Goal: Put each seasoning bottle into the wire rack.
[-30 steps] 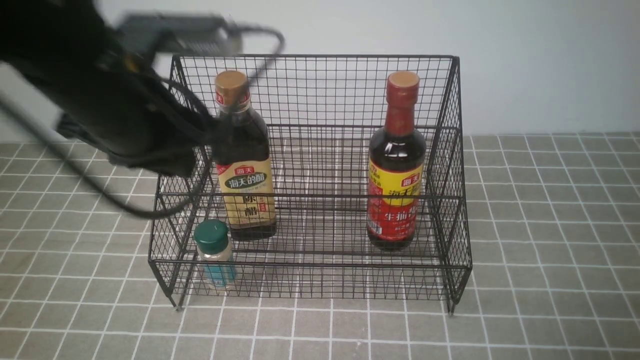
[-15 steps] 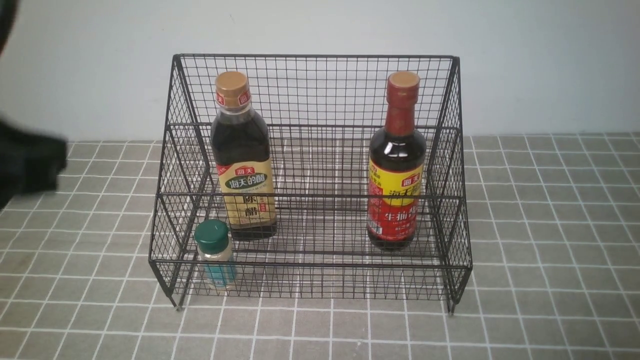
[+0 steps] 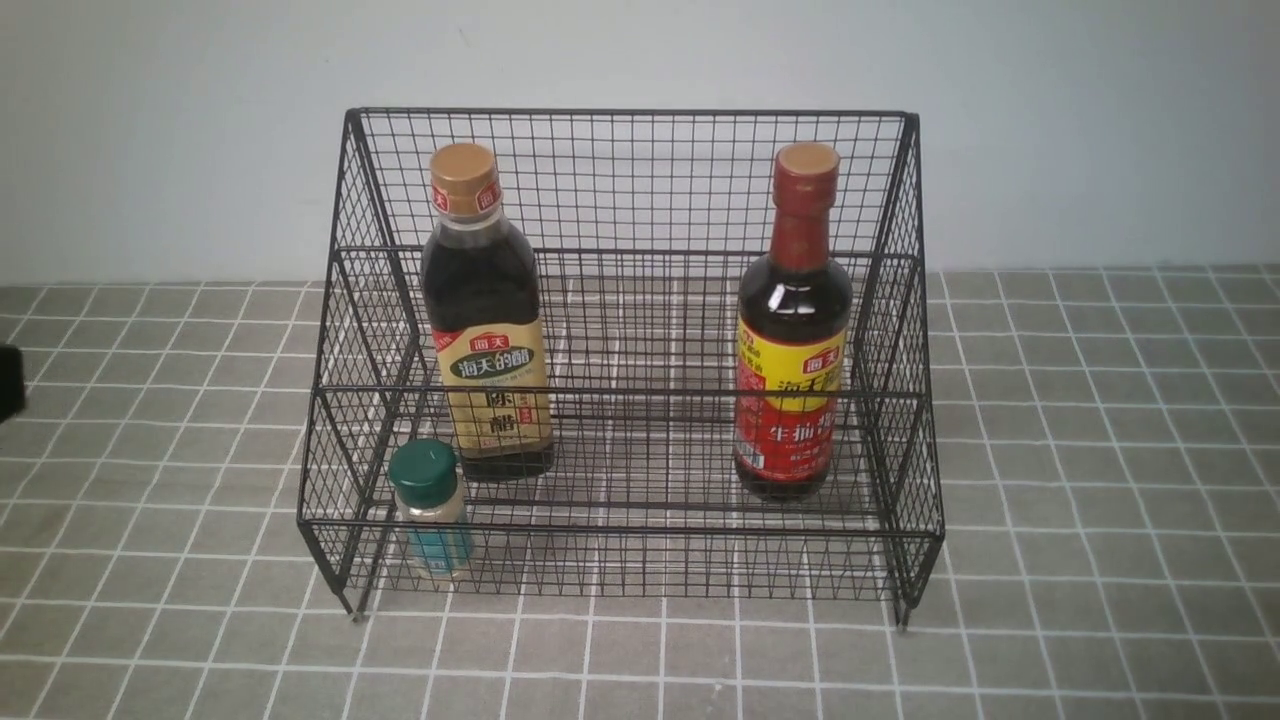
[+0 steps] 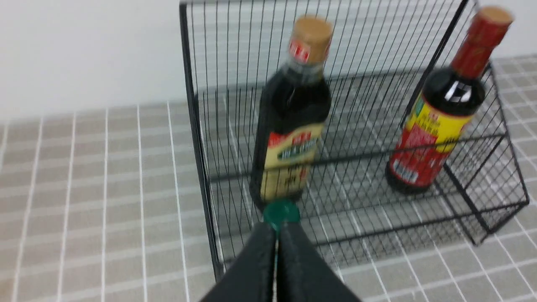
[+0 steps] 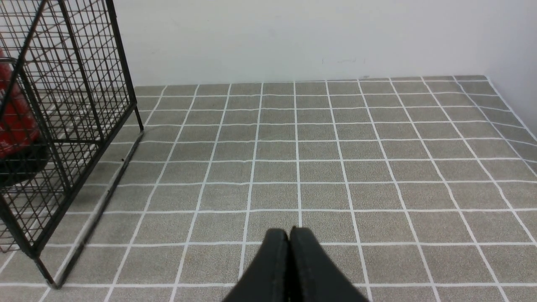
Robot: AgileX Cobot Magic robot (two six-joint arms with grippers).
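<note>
The black wire rack (image 3: 630, 111) stands mid-table with all three seasoning bottles upright inside it. The gold-capped dark bottle (image 3: 487, 330) is on the left of the middle tier. The red-necked bottle (image 3: 793, 340) is on the right. The small green-capped shaker (image 3: 428, 505) sits on the front tier, left corner. My left gripper (image 4: 277, 228) is shut and empty, back from the rack, with the shaker's green cap (image 4: 281, 211) just beyond its tips. My right gripper (image 5: 289, 233) is shut and empty over bare tiles, right of the rack (image 5: 75, 105).
A grey tiled tabletop (image 3: 1100, 450) surrounds the rack, with a white wall (image 3: 1050, 120) close behind. A sliver of the left arm (image 3: 8, 380) shows at the front view's left edge. The table's right rear corner meets a side wall (image 5: 516, 63).
The left arm has pulled away from the rack's left side and swung left, almost out of the front view. The bottles and the rack have not moved.
</note>
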